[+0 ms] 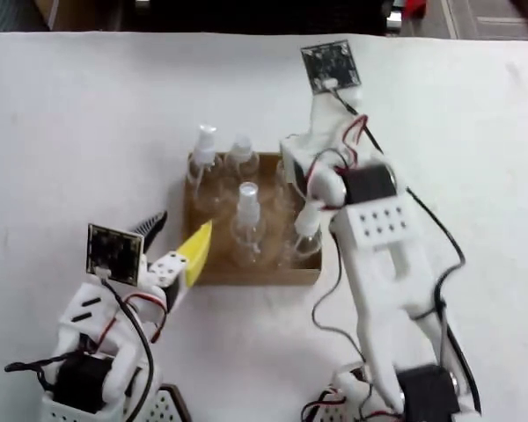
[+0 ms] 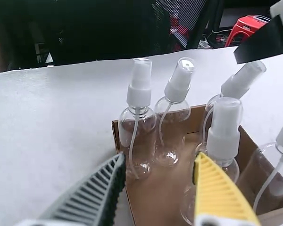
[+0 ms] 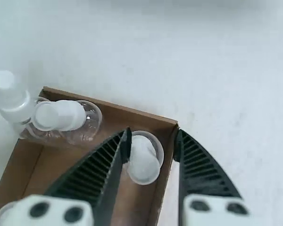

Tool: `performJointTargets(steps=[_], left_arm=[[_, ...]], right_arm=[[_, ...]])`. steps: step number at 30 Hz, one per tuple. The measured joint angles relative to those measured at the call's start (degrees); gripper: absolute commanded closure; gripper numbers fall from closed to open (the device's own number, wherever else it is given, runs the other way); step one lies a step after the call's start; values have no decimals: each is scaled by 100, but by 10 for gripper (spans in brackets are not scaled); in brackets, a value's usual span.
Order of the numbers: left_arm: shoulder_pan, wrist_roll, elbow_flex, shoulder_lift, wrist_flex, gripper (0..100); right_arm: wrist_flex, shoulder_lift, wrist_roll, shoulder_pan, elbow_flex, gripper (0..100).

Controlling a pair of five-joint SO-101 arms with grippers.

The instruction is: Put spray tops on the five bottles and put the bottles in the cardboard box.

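– White worktop [image 1: 88, 114] underneath, with dark room clutter past its far edge. Where does the job stand?

– Near the end, I'd judge. The shallow brown cardboard box [image 1: 255, 274] sits mid-worktop, between the two arms. From the left wrist I count five clear plastic bottles [image 2: 137, 127] inside it, each wearing one of the white spray tops [image 2: 139, 87].

– And the arms?

– The right end effector [image 3: 153, 136] hangs over the box's corner on its own side. Its black jaws are parted and straddle the corner bottle [image 3: 144, 162]. One jaw is close against the cap. The other is outside the box wall with a gap between, so nothing looks clamped. The left end effector [image 2: 158, 162], one grey jaw and one yellow, is wide open and empty, just at the box's left edge.

– So what next?

– Probably only the release: the right arm should rise straight up, since a sideways pull could catch the cap or the cardboard wall.

– Anything you can't settle?

– Several things. From above, the right arm covers the corner bottle. One bottle is cut off at the edge of the left wrist picture. Two bottles lean, and I can't tell what they rest on. Whether every top is screwed fully down is beyond what shows.
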Motion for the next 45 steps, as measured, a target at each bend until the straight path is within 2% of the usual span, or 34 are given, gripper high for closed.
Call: performJointTargets(steps=[7,16,18,21,24,31,35,45], left_arm=[[0,0,0,0,0,779],[0,0,0,0,0,779],[0,0,0,0,0,779],[0,0,0,0,0,779],[0,0,0,0,0,779],[0,0,0,0,0,779],[0,0,0,0,0,779],[0,0,0,0,0,779]], right_arm=[[360,211,0,352,-343,872],[440,-193,0,378,-343,837],[457,-308,0,378,-343,875],[633,-475,0,378,-343,990],[879,-510,0,369,-343,961],[1609,-519,176,325,-343,981],[1626,-519,448,123,-343,981],[1204,-9,492,70,-343,981]])
